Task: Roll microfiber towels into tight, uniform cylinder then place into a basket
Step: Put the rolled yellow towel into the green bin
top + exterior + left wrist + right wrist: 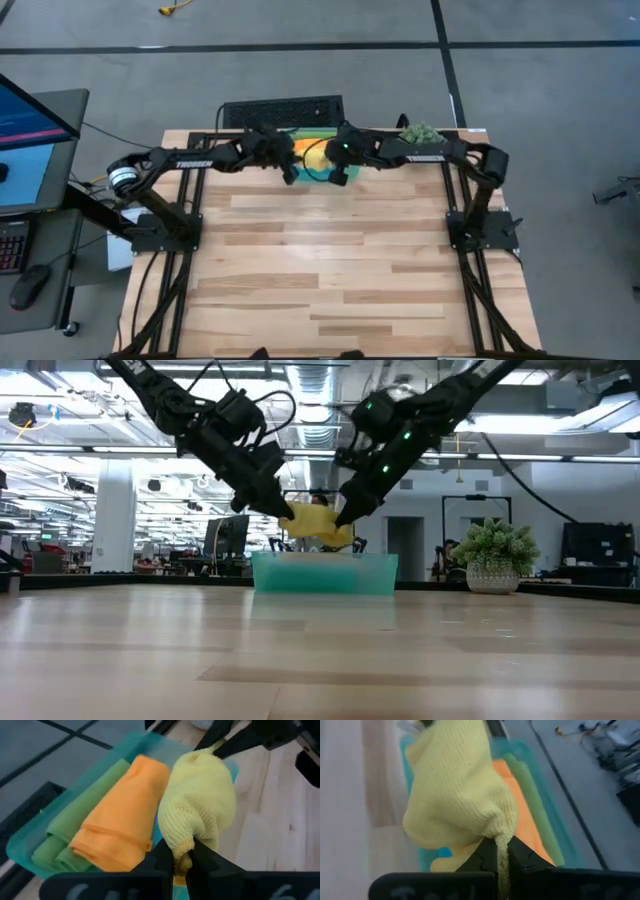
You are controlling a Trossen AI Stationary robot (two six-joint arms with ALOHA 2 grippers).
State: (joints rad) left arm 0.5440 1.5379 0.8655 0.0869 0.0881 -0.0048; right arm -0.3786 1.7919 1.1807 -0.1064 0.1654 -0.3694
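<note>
The yellow towel (318, 523), rolled into a stubby cylinder, hangs between my two grippers just above the teal basket (325, 573) at the table's far edge. My left gripper (182, 862) is shut on one end of it and my right gripper (502, 855) on the other. A rolled orange towel (125, 820) and a rolled green towel (80, 825) lie side by side in the basket (30, 850), on its far side. A bit of bright blue (442, 852) shows under the yellow roll. My left gripper pinches the roll's left end (181, 851) between its two fingers, slanting down from the table's left. The roll is lifted clear above the basket, roughly level. My right gripper pinches the roll's right end (499, 839) between its two fingers, slanting down from the table's right. A loose strip of cloth runs back between the fingers.
A potted green plant (420, 133) stands at the table's far right corner, beside the right arm. A dark keyboard-like panel (283, 111) lies just behind the basket. The wooden table (320, 270) stretches toward the near edge.
</note>
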